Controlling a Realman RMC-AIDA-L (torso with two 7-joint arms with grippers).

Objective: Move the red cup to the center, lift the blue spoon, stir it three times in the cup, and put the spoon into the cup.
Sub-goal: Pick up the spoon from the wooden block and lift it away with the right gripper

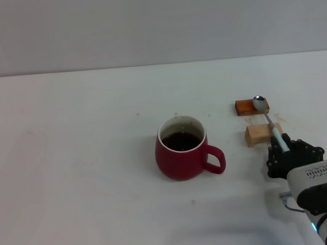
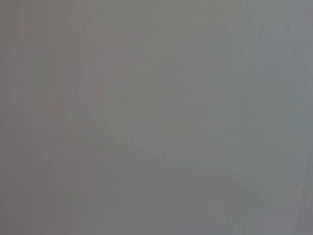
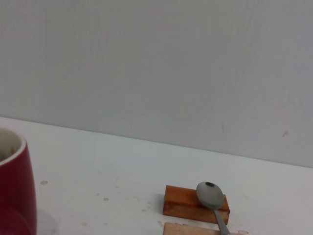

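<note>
The red cup (image 1: 180, 158), a pot-bellied mug with dark liquid, stands mid-table with its handle pointing right; its side also shows in the right wrist view (image 3: 14, 186). The blue spoon (image 1: 270, 123) lies across two wooden blocks to the cup's right. Its silver bowl (image 3: 211, 196) rests on the far block. Its pale handle runs toward me into my right gripper (image 1: 283, 148), which sits low at the handle's near end. Whether it grips the handle is unclear. My left gripper is out of view.
A dark orange block (image 1: 246, 106) and a pale wooden block (image 1: 257, 134) hold the spoon off the white table (image 1: 71, 162). A grey wall rises behind the table's far edge. The left wrist view is plain grey.
</note>
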